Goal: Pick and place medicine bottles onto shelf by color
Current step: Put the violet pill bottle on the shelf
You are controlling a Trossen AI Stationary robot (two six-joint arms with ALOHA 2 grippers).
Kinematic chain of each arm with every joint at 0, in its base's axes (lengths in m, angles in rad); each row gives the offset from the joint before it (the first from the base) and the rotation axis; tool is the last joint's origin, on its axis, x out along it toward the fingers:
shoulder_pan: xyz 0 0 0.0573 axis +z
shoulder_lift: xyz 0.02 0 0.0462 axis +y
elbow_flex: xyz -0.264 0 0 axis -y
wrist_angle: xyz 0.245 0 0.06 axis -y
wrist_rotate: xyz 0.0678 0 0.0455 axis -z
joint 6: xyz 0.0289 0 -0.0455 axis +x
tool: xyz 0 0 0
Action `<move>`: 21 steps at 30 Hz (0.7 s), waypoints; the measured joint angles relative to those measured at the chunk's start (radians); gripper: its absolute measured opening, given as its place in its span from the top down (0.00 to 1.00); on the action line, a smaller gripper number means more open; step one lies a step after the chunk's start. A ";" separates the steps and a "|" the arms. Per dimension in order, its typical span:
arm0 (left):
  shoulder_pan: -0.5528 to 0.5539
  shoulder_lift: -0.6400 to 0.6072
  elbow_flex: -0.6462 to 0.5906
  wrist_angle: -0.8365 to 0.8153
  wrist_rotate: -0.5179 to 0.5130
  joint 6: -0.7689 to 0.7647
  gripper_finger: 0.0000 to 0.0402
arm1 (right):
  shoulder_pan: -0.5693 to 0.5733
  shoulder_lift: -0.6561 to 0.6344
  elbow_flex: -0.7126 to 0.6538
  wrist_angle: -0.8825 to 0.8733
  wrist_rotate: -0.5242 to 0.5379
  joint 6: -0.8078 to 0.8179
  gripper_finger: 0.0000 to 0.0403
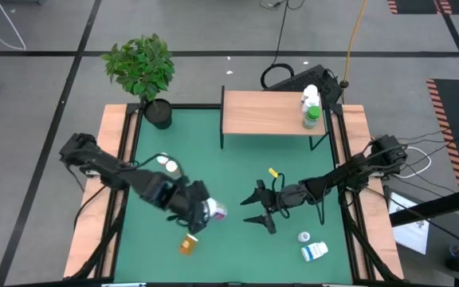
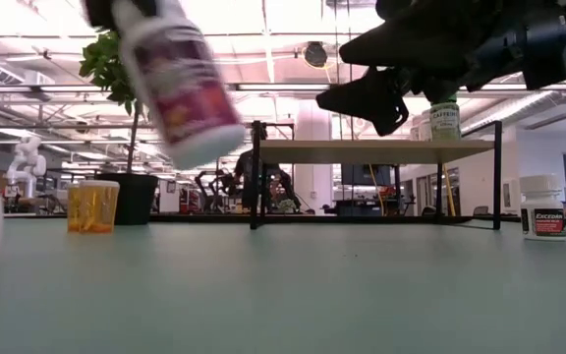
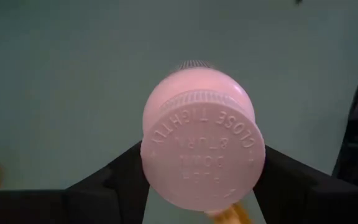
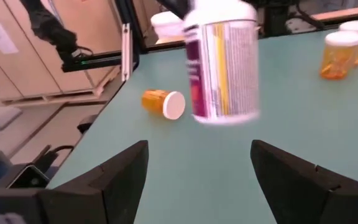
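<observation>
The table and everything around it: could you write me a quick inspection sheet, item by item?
Surface: green table with light wooden side rails.
Job's things: wooden shelf holds a white bottle and a green bottle. An amber bottle lies on its side; two amber bottles stand by the left arm; a white bottle lies near the front right, a white-capped bottle beside it.
Right arm: small yellow tag on its cable.
Grippers: left gripper is shut on a purple-labelled bottle, lifted off the table; right gripper is open, empty, facing it.
Cables: several lie on the floor beyond the table.
Surroundings: potted plant at the back left corner.
</observation>
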 joint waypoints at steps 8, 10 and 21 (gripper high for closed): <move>0.095 0.129 -0.001 0.248 0.085 0.340 0.43 | 0.000 -0.003 -0.002 -0.020 0.000 -0.023 0.31; 0.109 0.149 -0.001 0.296 0.102 0.391 0.43 | 0.000 -0.001 -0.003 -0.049 0.000 -0.026 0.31; 0.159 0.187 -0.001 0.396 0.115 0.554 0.41 | -0.014 -0.001 -0.004 -0.108 0.003 -0.024 0.31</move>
